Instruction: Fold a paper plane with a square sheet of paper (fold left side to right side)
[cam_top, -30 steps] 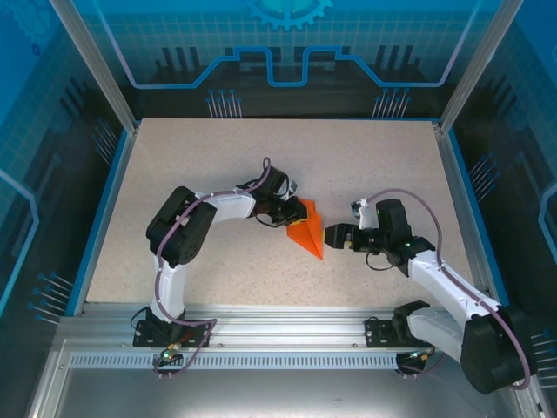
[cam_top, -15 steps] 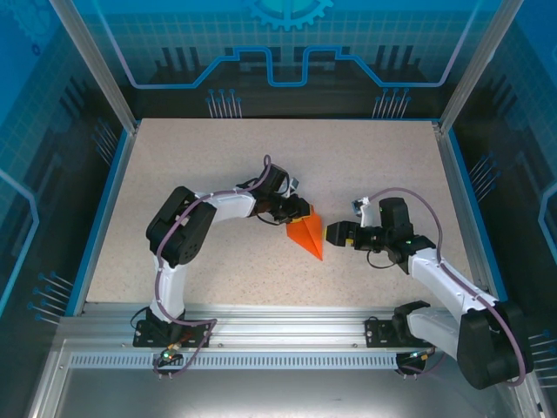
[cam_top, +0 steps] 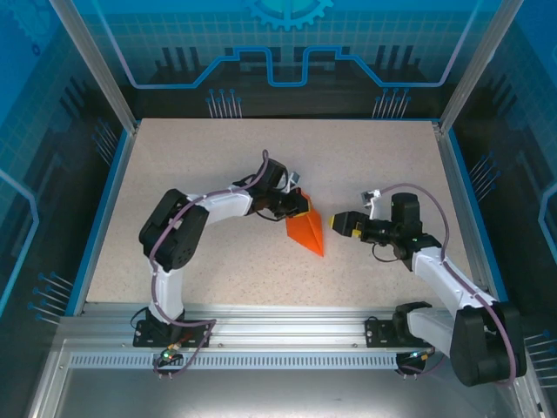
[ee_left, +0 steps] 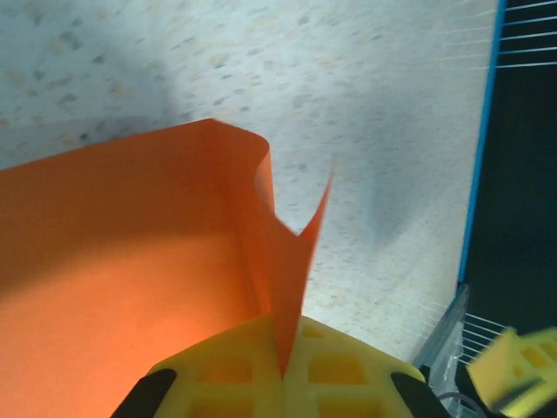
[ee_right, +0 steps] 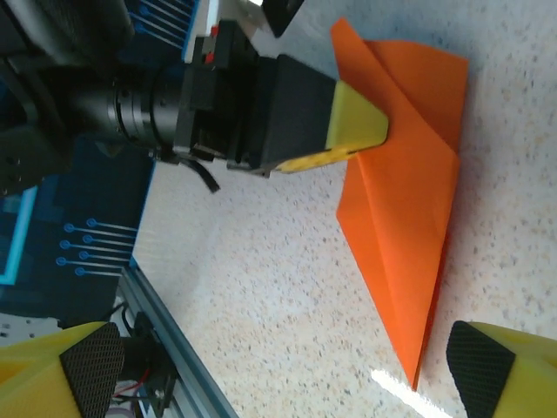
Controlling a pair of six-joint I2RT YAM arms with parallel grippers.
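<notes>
The square sheet of paper (cam_top: 305,232) is folded into a narrow orange dart shape, its point toward the near edge, lying on the speckled table (cam_top: 200,157). My left gripper (cam_top: 301,209) is shut on the paper's far edge; in the left wrist view the yellow fingers (ee_left: 218,374) pinch a raised flap (ee_left: 283,261) of the sheet (ee_left: 122,261). My right gripper (cam_top: 338,225) hovers just right of the paper, open and apart from it. In the right wrist view its fingers (ee_right: 61,366) frame the folded paper (ee_right: 409,209), and the left gripper (ee_right: 361,131) presses on its upper corner.
A blue raised rim (cam_top: 454,192) borders the table on the left, right and back. An aluminium rail (cam_top: 278,318) with the arm bases runs along the near edge. Bare tabletop lies on all sides of the paper.
My right gripper has drawn back to the right, away from the paper's edge. My left gripper has shifted slightly up and right with the pinched edge; the paper turned a little.
</notes>
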